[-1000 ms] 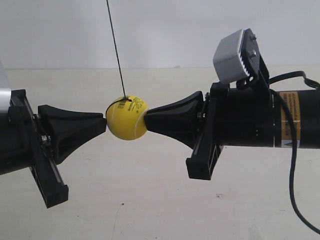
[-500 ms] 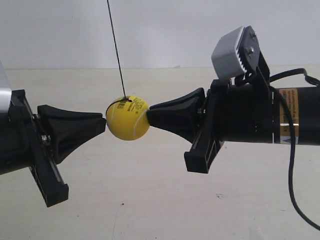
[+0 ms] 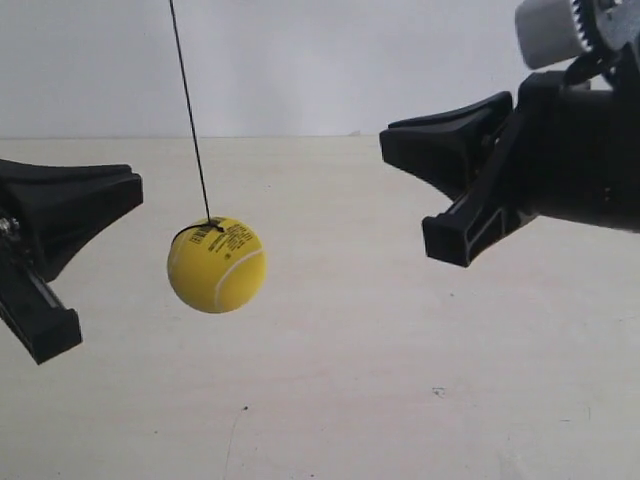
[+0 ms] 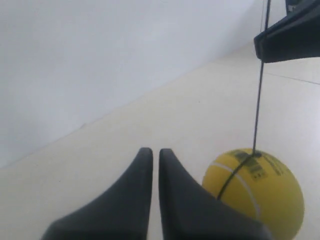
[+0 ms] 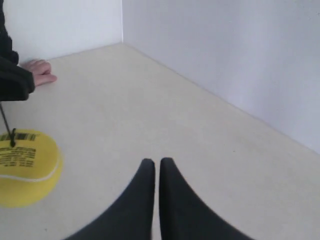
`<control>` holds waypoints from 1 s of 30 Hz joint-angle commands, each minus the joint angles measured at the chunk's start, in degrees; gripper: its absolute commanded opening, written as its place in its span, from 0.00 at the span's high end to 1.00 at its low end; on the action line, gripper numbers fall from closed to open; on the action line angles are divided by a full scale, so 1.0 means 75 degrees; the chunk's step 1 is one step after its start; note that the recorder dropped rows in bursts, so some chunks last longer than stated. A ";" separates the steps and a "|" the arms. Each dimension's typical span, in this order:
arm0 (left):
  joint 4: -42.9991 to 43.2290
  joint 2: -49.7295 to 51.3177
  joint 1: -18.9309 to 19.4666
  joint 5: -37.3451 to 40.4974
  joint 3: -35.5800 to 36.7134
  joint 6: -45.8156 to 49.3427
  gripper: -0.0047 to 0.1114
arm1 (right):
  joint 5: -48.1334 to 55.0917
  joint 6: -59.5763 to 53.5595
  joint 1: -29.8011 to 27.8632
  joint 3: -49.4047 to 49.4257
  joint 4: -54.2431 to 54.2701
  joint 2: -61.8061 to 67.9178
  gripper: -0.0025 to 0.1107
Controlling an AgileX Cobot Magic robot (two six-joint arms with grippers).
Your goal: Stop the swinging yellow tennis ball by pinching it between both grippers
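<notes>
One yellow tennis ball (image 3: 216, 266) hangs on one thin dark string (image 3: 188, 110), left of centre in the exterior view. It sits lower than both gripper tips and touches neither. It has a white curved seam and a small black printed label next to the string knot. The label is lines of tiny lettering, unreadable in every view.

There are two grippers, both black cones. The gripper at the exterior view's left (image 3: 125, 190) is at the left edge at mid-height. Its tip is near the ball's upper left but apart from it. The gripper at the exterior view's right (image 3: 395, 148) is in the upper right, well apart from the ball. It carries one grey module (image 3: 550, 30), cut off by the top edge.

In the left wrist view, the left gripper (image 4: 155, 152) has its two fingers drawn almost together with only a thin slit between them, clamping nothing. The ball is just beside the fingers, with the string running up from it.

In the right wrist view, the right gripper (image 5: 157, 162) shows the same thin slit and is empty. The ball is off to one side, not in contact.

One person's hand (image 5: 40, 72) in a dark sleeve rests on the pale table (image 5: 165, 115), near the corner of the white walls.
</notes>
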 commanded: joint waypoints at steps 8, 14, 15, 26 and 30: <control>-0.0632 -0.1888 -0.0074 0.0918 0.0023 0.0035 0.92 | 0.0542 0.0097 -0.0001 -0.0045 0.0053 -0.1512 0.98; -0.0632 -0.2909 -0.0074 0.1480 0.0023 0.0035 0.92 | 0.1040 0.0262 -0.0001 -0.0045 0.0053 -0.2238 0.98; -0.0632 -0.3010 -0.0074 0.1573 0.0023 0.0035 0.92 | 0.1153 0.0262 -0.0001 -0.0045 0.0053 -0.2318 0.98; -0.0632 -0.4679 -0.0074 0.2295 0.0023 0.0035 0.92 | 0.1596 0.0410 -0.0001 -0.0045 0.0053 -0.3469 0.98; -0.0632 -0.5155 -0.0074 0.2390 0.0023 0.0035 0.92 | 0.1747 0.0410 -0.0001 -0.0045 0.0053 -0.3879 0.98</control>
